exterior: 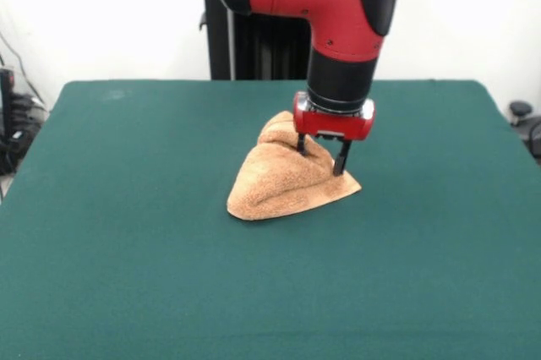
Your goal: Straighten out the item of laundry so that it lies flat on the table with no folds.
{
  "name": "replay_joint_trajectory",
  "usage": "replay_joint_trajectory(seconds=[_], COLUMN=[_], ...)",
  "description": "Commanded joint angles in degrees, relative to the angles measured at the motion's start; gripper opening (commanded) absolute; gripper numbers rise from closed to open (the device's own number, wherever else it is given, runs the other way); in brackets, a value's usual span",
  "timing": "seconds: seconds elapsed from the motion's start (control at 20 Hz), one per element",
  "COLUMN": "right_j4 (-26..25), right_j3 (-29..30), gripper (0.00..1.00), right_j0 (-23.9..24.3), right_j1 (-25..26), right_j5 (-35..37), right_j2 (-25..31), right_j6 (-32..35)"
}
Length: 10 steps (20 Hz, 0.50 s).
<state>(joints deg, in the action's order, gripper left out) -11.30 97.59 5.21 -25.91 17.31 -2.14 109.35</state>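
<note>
Looking across the large rectangular table with its dark green felt-like top [127, 250], we find the small orange-tan terry-cloth towel [279, 187] bunched into a rough wedge near the middle of the tabletop, somewhat closer to the far edge than to the near one and well clear of every corner. It is plainly not flat: the cloth humps up in a ridge, with a rounded fold at its far end and a broader, lower lobe spreading toward the near edge.

We see the red and black gripper [320, 155] pointing straight down on the raised part of the heap, toward its far right side. Its two dark fingers [341, 158] stand apart, with a pinch of the ridge rising between them; one tip sinks into the cloth and the other sits at the right flank. We judge that they straddle the fold without having closed on it.

What matters for us next is that most of the towel lies toward the near left from the fingers, its long axis running from far right to near left. We would therefore expect a pull away from that bulk, toward the far right, to open the fold.
</note>
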Motion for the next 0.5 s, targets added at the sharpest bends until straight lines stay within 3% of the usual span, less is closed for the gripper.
replay_joint_trajectory(seconds=[0.05,0.1,0.15,0.5], right_j4=[-3.55,-3.85,-4.03,-4.01], right_j3=[-4.53,-4.68,-4.89,-4.87], gripper=[1.00,1.00,0.00,0.00], right_j0=[1.39,0.97,0.58,0.73], right_j1=[9.20,9.22,9.23,9.06], right_j5=[-2.90,-3.29,-3.12,-2.26], right_j2=[5.19,4.75,4.34,4.66], right_j6=[0.74,0.84,1.30,1.96])
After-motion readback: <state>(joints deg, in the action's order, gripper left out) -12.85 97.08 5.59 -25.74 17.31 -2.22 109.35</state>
